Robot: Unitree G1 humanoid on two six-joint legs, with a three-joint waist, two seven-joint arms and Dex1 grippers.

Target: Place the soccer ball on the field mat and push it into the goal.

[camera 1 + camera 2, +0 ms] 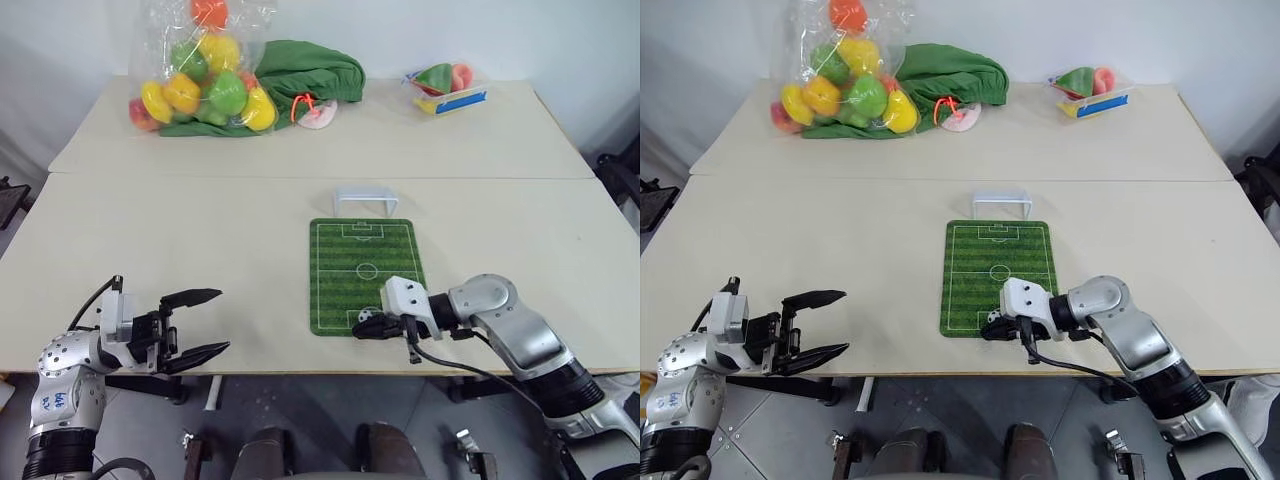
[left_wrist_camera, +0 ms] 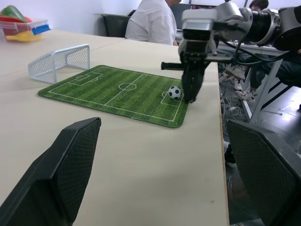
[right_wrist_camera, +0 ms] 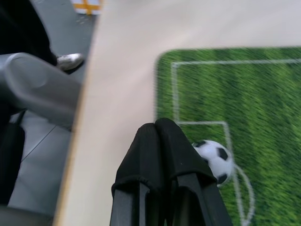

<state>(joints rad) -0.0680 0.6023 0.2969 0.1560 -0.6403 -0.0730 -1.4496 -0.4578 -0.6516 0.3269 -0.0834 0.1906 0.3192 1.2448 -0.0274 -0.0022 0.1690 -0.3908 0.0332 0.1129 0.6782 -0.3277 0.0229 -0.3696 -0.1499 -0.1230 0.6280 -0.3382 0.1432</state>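
With the soccer ball (image 2: 174,92) resting on the field mat's (image 1: 362,240) near end, the closed, empty right hand (image 2: 190,95) touching it must push toward the far goal (image 1: 365,199), while the left hand (image 1: 197,326) hangs open and empty.

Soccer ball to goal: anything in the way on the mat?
No. Between the soccer ball and the goal lies only bare field mat, pitch lines and centre circle. The left wrist view shows it best.

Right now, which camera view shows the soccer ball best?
The left wrist view: the soccer ball sits whole on the field mat, beside the shut right gripper. The right wrist view shows it partly behind the fingers; in the head views it is a tiny speck.
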